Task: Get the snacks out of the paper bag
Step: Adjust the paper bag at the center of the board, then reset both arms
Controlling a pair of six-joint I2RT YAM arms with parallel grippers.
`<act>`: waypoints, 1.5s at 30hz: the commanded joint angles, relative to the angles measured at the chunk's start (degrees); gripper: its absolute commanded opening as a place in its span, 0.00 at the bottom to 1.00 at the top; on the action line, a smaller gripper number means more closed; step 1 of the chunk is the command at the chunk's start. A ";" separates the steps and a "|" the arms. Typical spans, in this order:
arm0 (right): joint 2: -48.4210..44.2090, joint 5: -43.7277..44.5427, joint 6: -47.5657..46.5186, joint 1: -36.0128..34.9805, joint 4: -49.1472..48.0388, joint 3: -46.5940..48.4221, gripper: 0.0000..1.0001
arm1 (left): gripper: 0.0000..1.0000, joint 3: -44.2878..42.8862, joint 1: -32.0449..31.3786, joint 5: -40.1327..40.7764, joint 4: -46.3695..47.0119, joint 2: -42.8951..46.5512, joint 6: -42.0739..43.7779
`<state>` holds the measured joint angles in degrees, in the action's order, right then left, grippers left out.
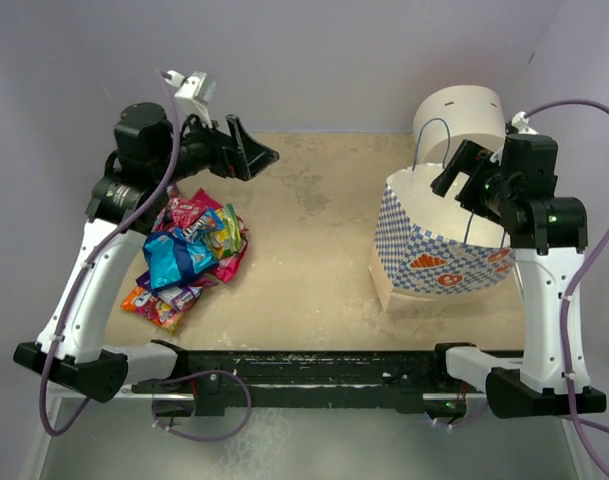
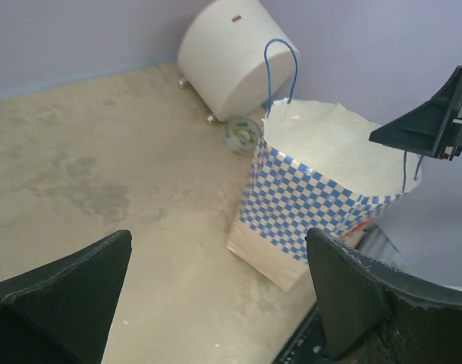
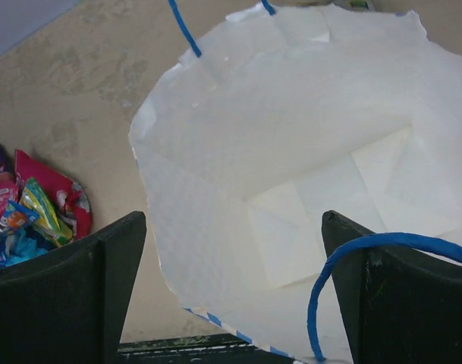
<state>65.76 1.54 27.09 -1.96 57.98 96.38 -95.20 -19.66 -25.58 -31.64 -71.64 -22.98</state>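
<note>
Top external, left gripper point(image 1: 256, 150) raised beside snacks point(image 1: 189, 252), jaws apart, empty, right gripper point(image 1: 452, 172) angled down over paper bag point(image 1: 424, 240), jaws apart, empty.

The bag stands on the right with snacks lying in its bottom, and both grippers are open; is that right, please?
Not quite: the bag is empty; the right wrist view shows only its white bottom. The snacks lie piled on the left. It does stand on the right, and the left gripper and right gripper are open.

The left arm point(image 1: 92, 272) covers part of the snacks point(image 1: 189, 255) and the paper bag point(image 1: 424, 245) half hides the cylinder point(image 1: 464, 110)
</note>
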 commanded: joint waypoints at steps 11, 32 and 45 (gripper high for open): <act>-13.62 1.81 23.30 -0.07 15.05 -11.59 1.00 | 0.99 7.06 -3.41 -9.74 9.69 -3.55 -14.39; -30.49 12.65 20.99 -0.11 14.79 -9.09 0.99 | 1.00 0.98 -22.44 6.27 10.55 -13.34 -11.61; -29.45 6.24 7.78 -0.07 -7.46 9.88 1.00 | 0.99 15.45 -22.41 30.62 10.30 16.29 0.66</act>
<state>32.29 10.13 37.87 -1.96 62.81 102.21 -80.42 -42.17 -3.88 -23.35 -61.60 -27.29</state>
